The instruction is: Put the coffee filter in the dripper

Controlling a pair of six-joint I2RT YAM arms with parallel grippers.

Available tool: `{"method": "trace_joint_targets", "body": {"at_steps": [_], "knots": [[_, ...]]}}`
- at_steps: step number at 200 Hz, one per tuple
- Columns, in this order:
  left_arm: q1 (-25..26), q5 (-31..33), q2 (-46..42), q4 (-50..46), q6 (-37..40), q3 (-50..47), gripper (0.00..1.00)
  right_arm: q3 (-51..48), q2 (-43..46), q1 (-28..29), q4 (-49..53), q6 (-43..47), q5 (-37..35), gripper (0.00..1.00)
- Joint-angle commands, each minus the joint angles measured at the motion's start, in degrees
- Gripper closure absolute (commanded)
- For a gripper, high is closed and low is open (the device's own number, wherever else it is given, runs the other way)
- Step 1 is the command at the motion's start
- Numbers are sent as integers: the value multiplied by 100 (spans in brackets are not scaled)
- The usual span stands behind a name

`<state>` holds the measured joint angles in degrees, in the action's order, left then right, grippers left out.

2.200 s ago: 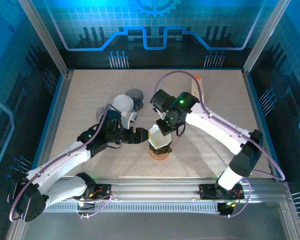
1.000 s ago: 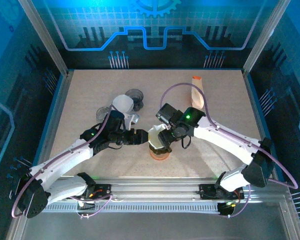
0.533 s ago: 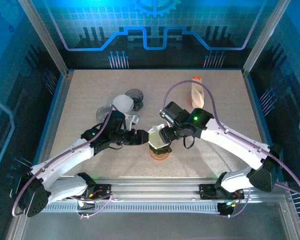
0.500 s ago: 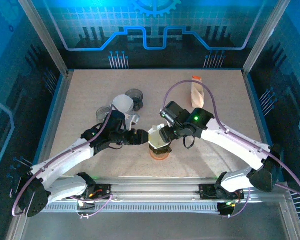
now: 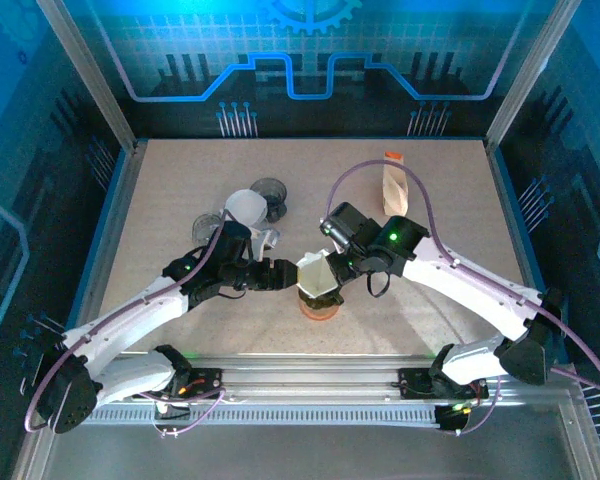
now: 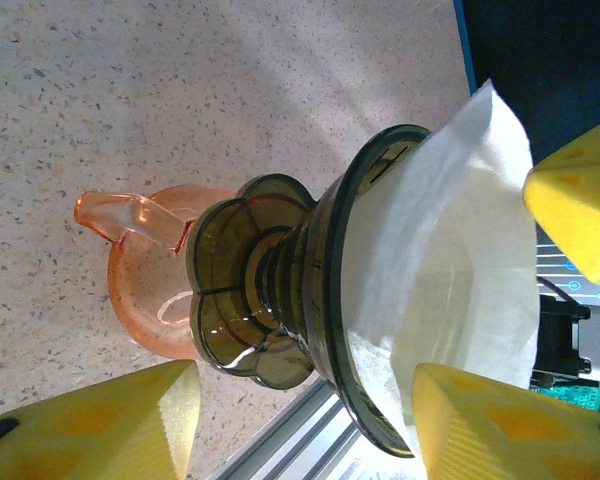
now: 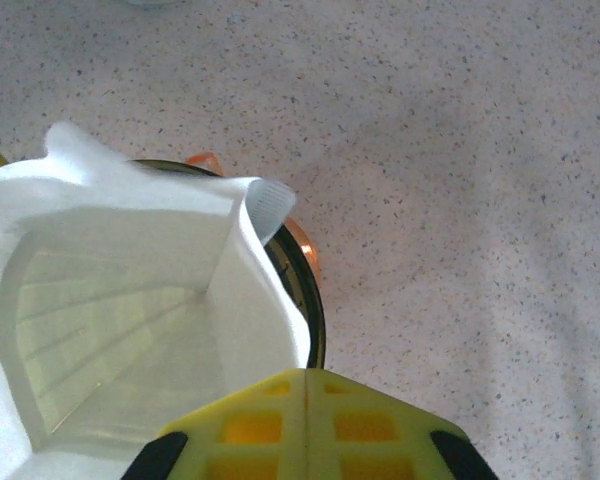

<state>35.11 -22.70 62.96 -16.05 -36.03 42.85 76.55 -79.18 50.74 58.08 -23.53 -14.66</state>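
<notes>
A white paper coffee filter (image 5: 316, 272) (image 7: 130, 300) (image 6: 450, 250) stands opened inside the dark smoked dripper (image 6: 280, 280) (image 7: 315, 310). The dripper rests on an orange glass cup (image 6: 140, 300) (image 5: 318, 308). My left gripper (image 5: 288, 272) (image 6: 300, 400) is open, its yellow fingers (image 6: 90, 420) straddling the dripper from the left with a gap on the base side. The right gripper (image 5: 332, 272) (image 7: 305, 375) is shut, pads together, with its tip against the filter's right rim. Whether any paper is pinched cannot be told.
A white cup (image 5: 246, 208) and dark clear pieces (image 5: 270, 188) lie behind the left arm. A brown paper pouch (image 5: 392, 185) with an orange end lies at the back right. A metal rail (image 5: 310, 385) runs along the near edge.
The right gripper is still shut at the filter's rim. Its arm had earlier swung down to the dripper. The left arm has stayed put.
</notes>
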Motion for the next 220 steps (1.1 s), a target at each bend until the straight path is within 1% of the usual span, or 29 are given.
{"method": "trace_joint_targets", "body": {"at_steps": [1,35,58,77,97,122,150,200,209,220], "knots": [[72,72,46,31,-50,212,39,202,-156,177,194,60,-263,100],[72,74,36,128,-138,159,38,280,-349,352,378,114,-656,100],[68,55,-42,204,-176,135,34,332,-458,490,434,133,-867,100],[69,118,-124,203,-179,125,33,369,-533,576,475,143,-1008,100],[69,212,-96,103,-156,141,40,369,-546,612,476,138,-1030,100],[73,232,-36,103,-159,93,42,378,-537,634,476,131,-1054,100],[67,248,35,50,-152,116,49,380,-538,647,475,121,-1047,100],[67,249,82,-70,-95,144,54,408,-475,648,425,66,-1069,100],[71,265,79,-99,-89,132,54,455,-447,647,430,62,-1125,96],[70,291,69,-132,-88,129,54,546,-394,647,471,67,-1245,85]]}}
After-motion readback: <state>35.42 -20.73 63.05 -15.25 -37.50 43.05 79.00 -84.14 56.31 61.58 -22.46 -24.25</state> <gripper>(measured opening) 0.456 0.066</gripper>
